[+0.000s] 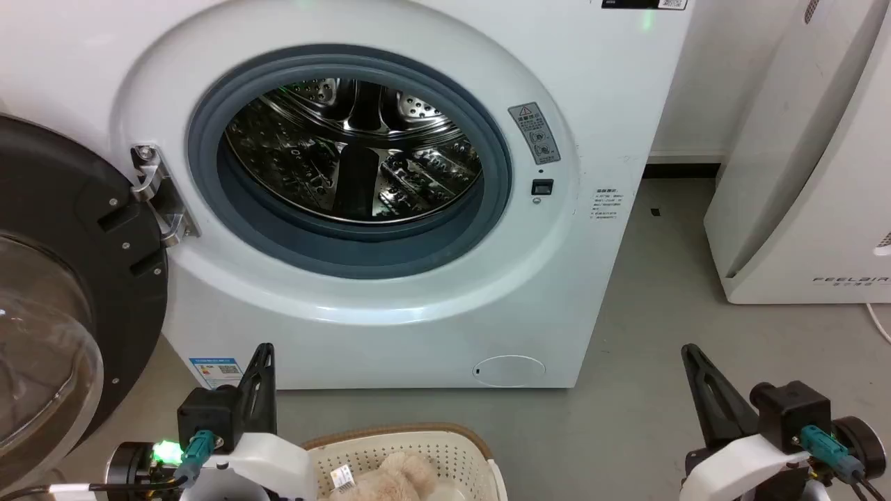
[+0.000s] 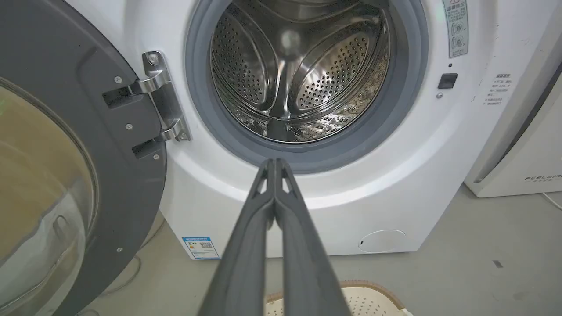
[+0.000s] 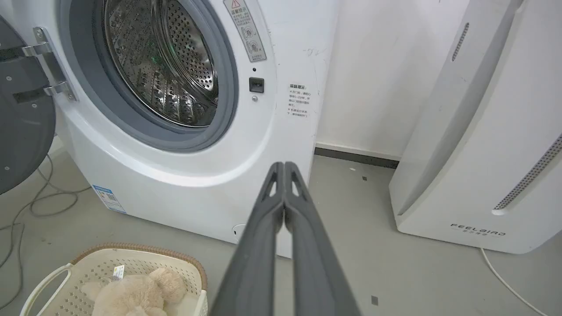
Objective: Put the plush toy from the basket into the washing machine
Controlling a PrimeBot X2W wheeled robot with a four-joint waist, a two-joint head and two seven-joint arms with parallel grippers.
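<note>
The cream plush toy [image 1: 390, 479] lies inside the oval basket [image 1: 445, 445] at the bottom middle of the head view; the right wrist view also catches the plush toy [image 3: 136, 293] in the basket [image 3: 145, 258]. The white washing machine [image 1: 598, 104] stands ahead with its steel drum [image 1: 355, 149] bare and its dark-rimmed glass door [image 1: 62, 306] swung wide to the left. My left gripper [image 1: 263, 351] is shut and holds nothing, just left of the basket. My right gripper [image 1: 689, 351] is shut too, over the floor to the right.
A white slanted appliance marked FEELBIRD [image 1: 807, 174] stands on the right against the wall. Grey floor [image 1: 661, 306] runs between it and the washer. Cables [image 3: 35, 206] lie on the floor under the open door, and a white cord [image 3: 505, 281] trails from the appliance.
</note>
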